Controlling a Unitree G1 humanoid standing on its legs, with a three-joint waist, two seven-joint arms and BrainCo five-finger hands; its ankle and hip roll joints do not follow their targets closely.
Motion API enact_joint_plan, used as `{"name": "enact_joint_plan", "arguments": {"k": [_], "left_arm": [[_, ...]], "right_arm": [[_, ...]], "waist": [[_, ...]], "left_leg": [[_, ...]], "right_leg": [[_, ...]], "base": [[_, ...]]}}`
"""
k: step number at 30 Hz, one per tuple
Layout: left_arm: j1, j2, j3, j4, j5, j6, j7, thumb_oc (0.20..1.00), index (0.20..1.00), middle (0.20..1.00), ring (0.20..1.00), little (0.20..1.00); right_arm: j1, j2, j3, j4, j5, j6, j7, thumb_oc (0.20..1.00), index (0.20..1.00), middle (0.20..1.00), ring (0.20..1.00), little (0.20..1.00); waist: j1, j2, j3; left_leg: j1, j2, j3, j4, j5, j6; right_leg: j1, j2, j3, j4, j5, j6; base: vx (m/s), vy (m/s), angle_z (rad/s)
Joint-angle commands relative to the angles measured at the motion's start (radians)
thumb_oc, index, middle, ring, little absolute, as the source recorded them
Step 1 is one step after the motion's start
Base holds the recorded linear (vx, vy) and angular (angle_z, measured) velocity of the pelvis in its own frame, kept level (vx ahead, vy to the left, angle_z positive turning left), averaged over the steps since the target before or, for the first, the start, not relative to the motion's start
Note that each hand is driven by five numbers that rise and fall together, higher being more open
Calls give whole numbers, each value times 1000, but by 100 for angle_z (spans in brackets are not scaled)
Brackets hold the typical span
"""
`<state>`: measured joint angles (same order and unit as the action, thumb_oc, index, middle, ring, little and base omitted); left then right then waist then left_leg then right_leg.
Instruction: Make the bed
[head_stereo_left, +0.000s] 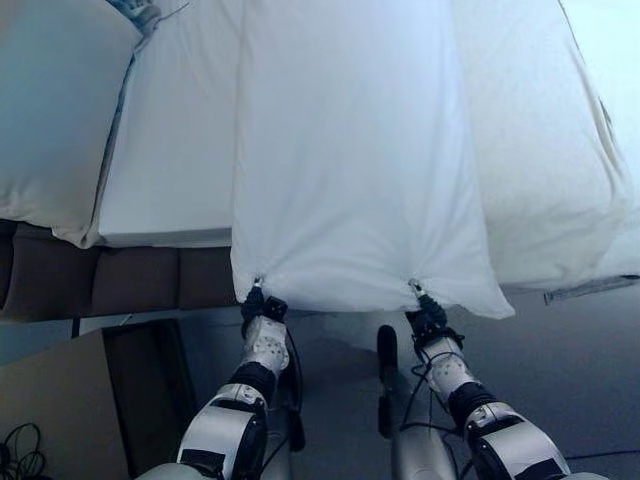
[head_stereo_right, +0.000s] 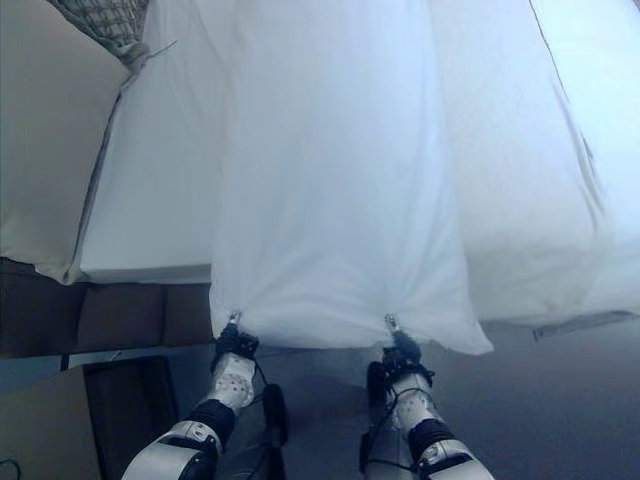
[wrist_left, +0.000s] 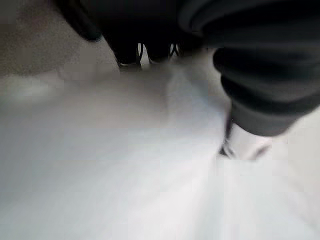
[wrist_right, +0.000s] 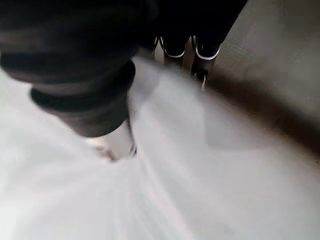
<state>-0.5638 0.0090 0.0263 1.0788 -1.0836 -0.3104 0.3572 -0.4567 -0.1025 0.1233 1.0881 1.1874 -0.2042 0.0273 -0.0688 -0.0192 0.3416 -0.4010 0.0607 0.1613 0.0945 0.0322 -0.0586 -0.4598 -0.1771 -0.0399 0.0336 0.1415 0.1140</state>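
Note:
A white cover (head_stereo_left: 350, 160) lies stretched over the bed (head_stereo_left: 170, 170), its near edge hanging past the mattress side. My left hand (head_stereo_left: 262, 305) is shut on the near left corner of that edge, and my right hand (head_stereo_left: 427, 315) is shut on the edge well in from the near right corner. In the left wrist view the thumb (wrist_left: 245, 142) pinches the white cloth (wrist_left: 125, 180) against the curled fingers. The right wrist view shows the same pinch, thumb (wrist_right: 117, 142) on cloth (wrist_right: 200, 190). The cloth is pulled taut between both hands.
A white pillow (head_stereo_left: 55, 110) lies at the bed's left end. More white bedding (head_stereo_left: 560, 160) bulges on the right. The dark bed base (head_stereo_left: 110, 280) runs under the mattress, a brown box (head_stereo_left: 60, 410) stands on the floor at lower left.

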Motion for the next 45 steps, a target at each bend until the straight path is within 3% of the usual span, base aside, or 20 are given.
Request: {"name": "enact_joint_plan", "arguments": {"k": [1,5,7,11,12,15,16,17,18,19,20,24,27,34,38,45], "left_arm": [[99,17,60,80,-33,7,25,1000,1000,1000,1000,1000],[125,7,32,39,-38,5,-14,1000,1000,1000,1000,1000],[165,12,-12,3,12,17,-53,1000,1000,1000,1000,1000],[219,17,-53,-53,50,22,-91,1000,1000,1000,1000,1000],[266,37,-107,-132,137,22,-108,1000,1000,1000,1000,1000],[316,68,-162,-204,226,36,-130,1000,1000,1000,1000,1000],[369,117,-216,-316,334,48,-150,1000,1000,1000,1000,1000],[369,117,-216,-317,334,48,-150,1000,1000,1000,1000,1000],[393,174,-250,-375,462,46,-178,1000,1000,1000,1000,1000],[393,174,-250,-376,462,46,-178,1000,1000,1000,1000,1000],[400,230,-288,-434,564,33,-241,1000,1000,1000,1000,1000],[384,268,-311,-472,597,7,-301,1000,1000,1000,1000,1000],[287,312,-362,-517,658,-17,-353,1000,1000,1000,1000,1000],[9,368,-487,-483,736,-13,-406,1000,1000,1000,1000,1000],[-97,378,-520,-464,752,-12,-396,1000,1000,1000,1000,1000],[-339,426,-565,-328,788,-41,-320,1000,1000,1000,1000,1000]], "right_arm": [[148,-29,11,54,-33,19,-26,1000,1000,1000,1000,1000],[153,-38,22,47,-79,20,-21,1000,1000,1000,1000,1000],[167,-54,75,49,-214,37,-5,1000,1000,1000,1000,1000],[192,-63,85,33,-221,32,18,1000,1000,1000,1000,1000],[214,-70,108,-11,-258,26,36,1000,1000,1000,1000,1000],[242,-85,132,-68,-295,19,56,1000,1000,1000,1000,1000],[265,-100,157,-142,-337,11,61,1000,1000,1000,1000,1000],[266,-99,157,-142,-337,11,61,1000,1000,1000,1000,1000],[276,-112,172,-204,-356,-8,69,1000,1000,1000,1000,1000],[276,-112,172,-205,-356,-8,69,1000,1000,1000,1000,1000],[275,-139,198,-289,-407,-25,80,1000,1000,1000,1000,1000],[254,-173,231,-365,-478,-45,82,1000,1000,1000,1000,1000],[158,-229,284,-442,-576,-58,95,1000,1000,1000,1000,1000],[-85,-265,350,-427,-604,-53,115,1000,1000,1000,1000,1000],[-174,-275,360,-414,-595,-55,102,1000,1000,1000,1000,1000],[-425,-276,350,-299,-499,-72,56,1000,1000,1000,1000,1000]], "waist": [[-26,35,9],[-22,38,6],[-16,40,7],[-9,39,10],[-6,40,15],[-4,43,20],[-2,45,27],[-3,45,26],[1,45,28],[1,45,28],[2,45,27],[6,43,24],[5,40,26],[-3,32,48],[-9,33,43],[-5,29,53]], "left_leg": [[-61,28,-21,-1,54,-34],[-49,25,-27,-11,57,-33],[-43,25,-32,-18,62,-31],[-39,25,-37,-21,63,-27],[-43,24,-42,-21,67,-27],[-47,25,-47,-22,71,-27],[-52,25,-50,-20,74,-26],[-53,25,-50,-20,74,-26],[-55,25,-50,-22,75,-27],[-54,25,-50,-22,75,-27],[-59,24,-50,-21,75,-27],[-71,24,-49,-11,70,-27],[-104,22,-48,17,60,-28],[-221,33,-47,141,21,-20],[-281,37,-50,188,5,-17],[-494,68,-61,425,-58,-20]], "right_leg": [[-32,-5,-6,86,-41,31],[-15,-8,-11,78,-40,31],[-8,-6,-16,76,-40,30],[2,-6,-23,71,-41,31],[3,-6,-26,71,-40,31],[2,-5,-30,70,-40,31],[-1,-5,-34,71,-39,31],[-1,-5,-35,71,-39,31],[0,-6,-37,66,-40,32],[0,-6,-37,66,-40,32],[-3,-8,-36,63,-40,34],[-19,-8,-33,69,-44,34],[-58,-5,-21,94,-51,33],[-190,2,2,216,-74,27],[-251,5,9,257,-83,27],[-472,6,19,503,-145,11]], "base": [[0,0,0],[0,0,0],[6,-36,2],[2,-20,6],[-8,-17,7],[-11,-23,11],[0,0,0],[3,-17,3],[0,0,0],[0,0,0],[0,0,0],[0,0,0],[0,0,0],[-54,3,-1],[-52,5,6],[-43,-3,0]]}}
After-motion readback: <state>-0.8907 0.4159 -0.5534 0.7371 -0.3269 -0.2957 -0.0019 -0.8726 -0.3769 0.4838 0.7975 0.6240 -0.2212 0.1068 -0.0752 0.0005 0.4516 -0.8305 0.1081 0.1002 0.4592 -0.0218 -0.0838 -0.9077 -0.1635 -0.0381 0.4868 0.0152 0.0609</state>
